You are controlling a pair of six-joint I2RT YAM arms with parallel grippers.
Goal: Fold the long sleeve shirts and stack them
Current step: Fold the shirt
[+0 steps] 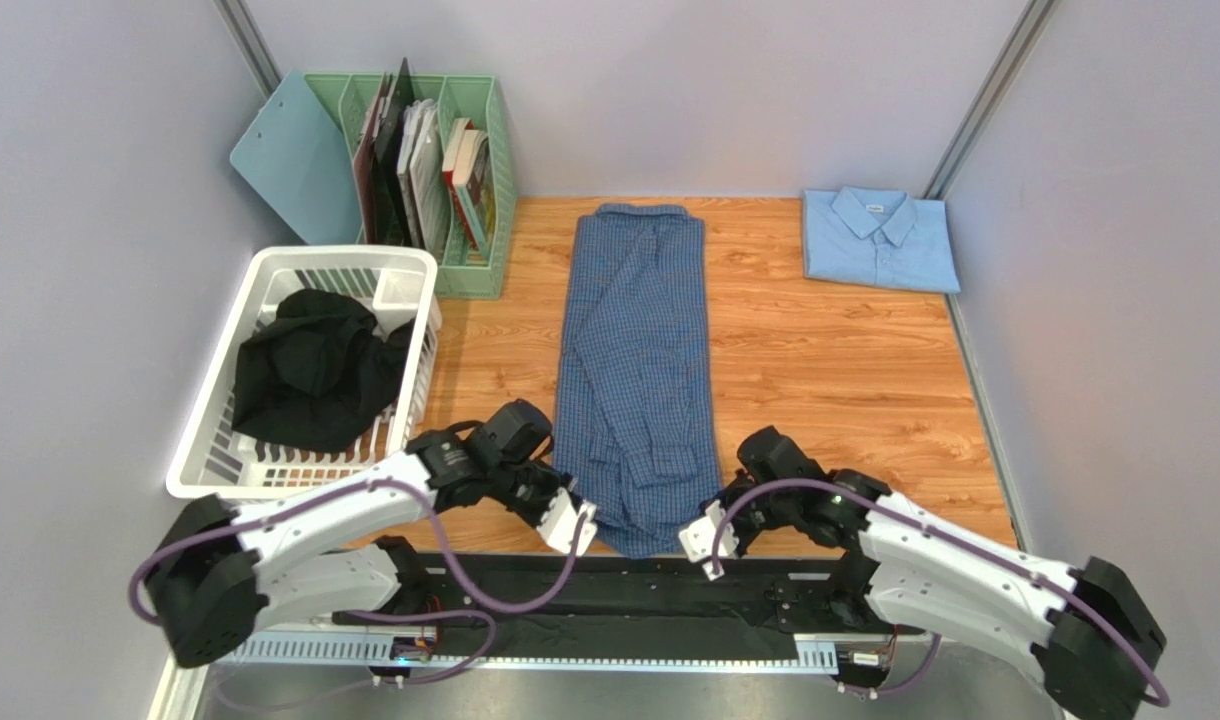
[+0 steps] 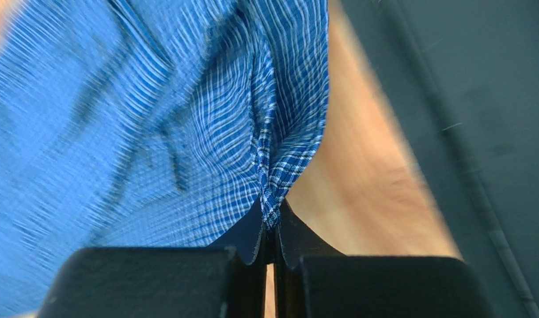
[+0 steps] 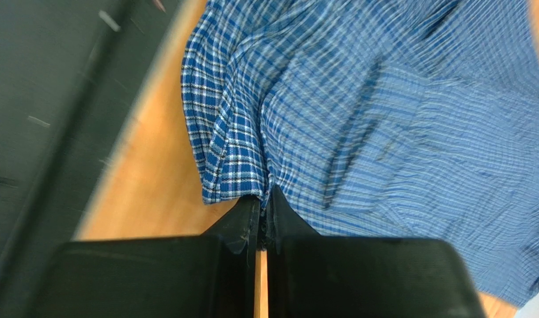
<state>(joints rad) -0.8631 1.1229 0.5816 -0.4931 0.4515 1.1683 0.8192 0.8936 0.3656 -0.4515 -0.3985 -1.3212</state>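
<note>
The checked shirt (image 1: 636, 375) is lying in the middle of the bench (image 1: 842, 405) as a long narrow strip, with sides and sleeves already turned in and the collar at the far end; the left fingers (image 2: 249, 235) are pinching together on its near left hem corner, and the right fingers (image 3: 242, 222) are clamping on its near right corner. The pale blue shirt (image 1: 881, 237) is sitting neatly folded at the far right of the bench, well apart; that one is looking finished. The checked one is needing its end-to-end fold, hem toward collar, then stacking with the folded one. A dark garment (image 1: 316, 368) is lying in the white basket (image 1: 211, 435); whether it is belonging to the task I cannot tell.
</note>
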